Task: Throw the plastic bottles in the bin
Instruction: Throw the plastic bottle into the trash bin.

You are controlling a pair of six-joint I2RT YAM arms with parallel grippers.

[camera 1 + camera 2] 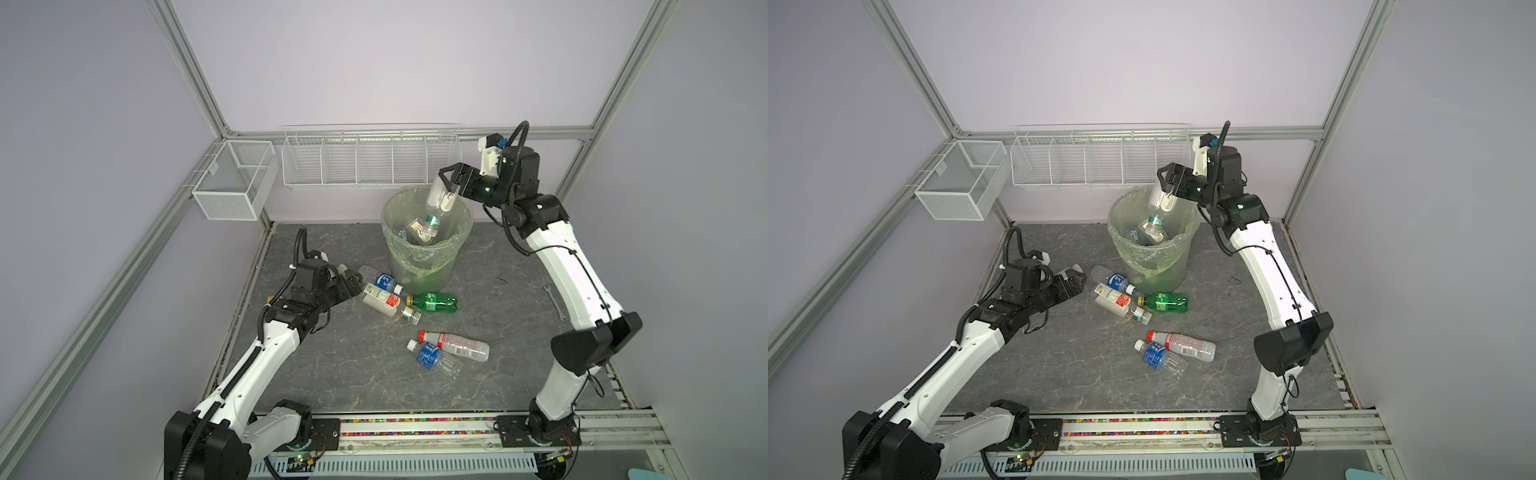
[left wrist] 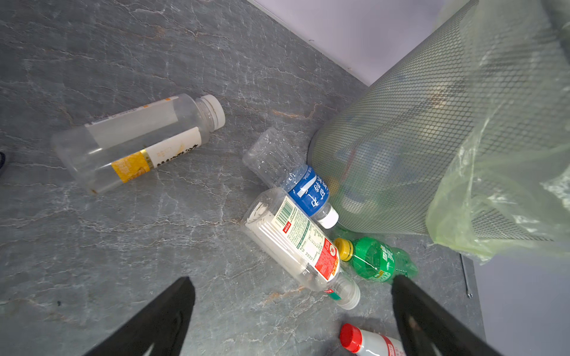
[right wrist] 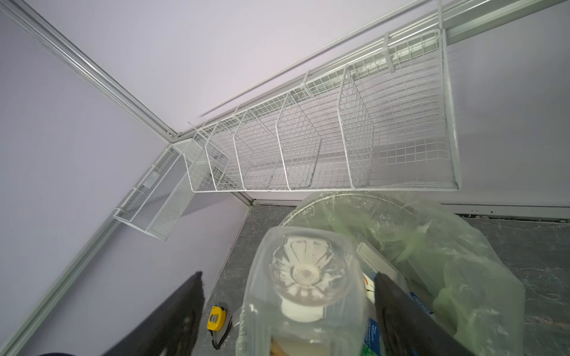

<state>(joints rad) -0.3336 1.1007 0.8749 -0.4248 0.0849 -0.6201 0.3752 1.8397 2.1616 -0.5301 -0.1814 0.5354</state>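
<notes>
The bin [image 1: 419,270] [image 1: 1158,274], pale green with a bag liner, stands at the back of the table with several bottles inside. My right gripper [image 1: 449,185] [image 1: 1166,183] [image 3: 288,277] is open above its rim. A clear bottle [image 1: 440,199] [image 3: 308,277] hangs neck down between the spread fingers, with a gap on one side. My left gripper [image 1: 353,282] [image 2: 293,282] is open and low, left of the bin. Plastic bottles lie before it: blue-labelled [image 2: 305,188], white-and-red-labelled [image 2: 296,243], green [image 2: 373,259] and yellow-labelled [image 2: 135,145]. Two more bottles [image 1: 457,345] [image 1: 430,355] lie mid-table.
A white wire mesh box [image 1: 232,178] hangs on the left wall's frame, and a long divided wire rack [image 1: 370,158] on the back frame just behind the bin. A wrench [image 1: 555,301] lies at the table's right side. A yellow tape measure [image 3: 216,317] lies at the table's left edge.
</notes>
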